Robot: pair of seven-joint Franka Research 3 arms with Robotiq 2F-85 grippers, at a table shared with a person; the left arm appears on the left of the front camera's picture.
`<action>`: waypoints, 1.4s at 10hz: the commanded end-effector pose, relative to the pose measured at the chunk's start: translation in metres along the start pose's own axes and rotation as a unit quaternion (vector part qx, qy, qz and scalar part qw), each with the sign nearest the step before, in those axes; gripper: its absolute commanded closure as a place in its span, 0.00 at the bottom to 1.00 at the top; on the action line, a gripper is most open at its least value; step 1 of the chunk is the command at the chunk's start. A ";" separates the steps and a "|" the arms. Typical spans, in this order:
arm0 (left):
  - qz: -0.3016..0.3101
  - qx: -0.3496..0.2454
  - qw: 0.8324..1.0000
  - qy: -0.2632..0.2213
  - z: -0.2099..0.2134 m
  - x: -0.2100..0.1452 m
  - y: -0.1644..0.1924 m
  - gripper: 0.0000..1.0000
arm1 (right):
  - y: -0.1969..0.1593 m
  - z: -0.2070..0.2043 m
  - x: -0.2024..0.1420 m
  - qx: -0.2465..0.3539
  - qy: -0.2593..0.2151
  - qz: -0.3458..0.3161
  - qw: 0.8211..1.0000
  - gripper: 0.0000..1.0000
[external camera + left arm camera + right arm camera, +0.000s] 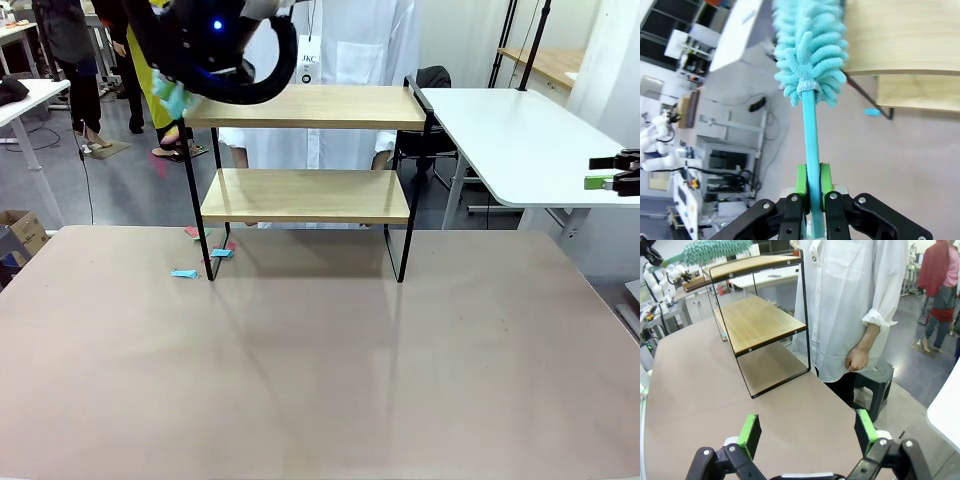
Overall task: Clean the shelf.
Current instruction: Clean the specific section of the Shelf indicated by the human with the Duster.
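My left claw point(812, 182) clamps the smooth teal handle of a fluffy chenille duster point(810, 50) beside the top board of the two-tier wood-and-black-wire shelf point(305, 195) on the matte beige bench point(320, 380); my right claw point(807, 432) gapes empty.

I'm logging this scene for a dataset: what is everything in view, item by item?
shelf: one, light wood boards in a black frame, far middle of the table
duster: one, teal, fluffy head by the top board's left end
scraps: a few, blue and pink, on the table near the shelf's left legs
table: one, brownish, under the shelf
stool: one, black, beside the person
person: one, white coat, standing behind the shelf
left gripper: one, black with green pads, shut on the duster's handle
right gripper: one, black with green pads, open, out at the right
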State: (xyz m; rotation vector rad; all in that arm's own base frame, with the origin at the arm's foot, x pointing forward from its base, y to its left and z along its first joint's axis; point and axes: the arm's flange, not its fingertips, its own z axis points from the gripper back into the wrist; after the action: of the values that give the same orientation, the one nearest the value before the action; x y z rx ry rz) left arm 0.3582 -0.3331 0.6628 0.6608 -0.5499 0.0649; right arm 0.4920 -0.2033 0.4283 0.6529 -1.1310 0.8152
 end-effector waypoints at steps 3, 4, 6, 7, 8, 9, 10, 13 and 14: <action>0.004 0.008 0.997 -0.073 0.026 -0.012 0.009 0.87 | 0.001 0.000 0.003 -0.001 -0.001 0.003 1.000 0.00; 0.003 -0.037 0.996 -0.087 0.034 -0.012 0.012 0.87 | 0.001 0.000 0.003 -0.001 -0.001 0.003 1.000 0.00; -0.002 0.026 0.998 -0.050 0.020 -0.009 0.003 0.87 | 0.001 0.000 0.003 -0.001 -0.001 0.003 1.000 0.00; -0.002 0.026 0.998 -0.050 0.020 -0.009 0.003 0.87 | 0.001 0.000 0.003 -0.001 -0.001 0.003 1.000 0.00; -0.002 0.026 0.998 -0.050 0.020 -0.009 0.003 0.87 | 0.001 0.000 0.003 -0.001 -0.001 0.003 1.000 0.00; -0.005 0.016 0.998 -0.055 0.022 -0.009 -0.001 0.87 | 0.001 0.000 0.003 -0.001 -0.001 0.003 1.000 0.00; -0.008 -0.042 0.997 -0.072 0.023 -0.014 0.011 0.87 | 0.001 0.000 0.003 -0.001 -0.001 0.003 1.000 0.00; -0.068 -0.177 0.979 -0.072 0.006 -0.032 0.057 0.87 | 0.001 0.000 0.003 -0.001 -0.001 0.003 1.000 0.00; -0.101 -0.224 0.967 -0.068 0.002 -0.037 0.071 0.87 | 0.001 0.000 0.003 -0.001 -0.001 0.003 1.000 0.00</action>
State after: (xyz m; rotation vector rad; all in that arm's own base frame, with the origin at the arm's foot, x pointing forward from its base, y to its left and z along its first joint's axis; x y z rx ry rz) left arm 0.3196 -0.3136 0.7010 0.3357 -0.6707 -0.1745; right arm 0.4920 -0.2034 0.4283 0.6529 -1.1309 0.8151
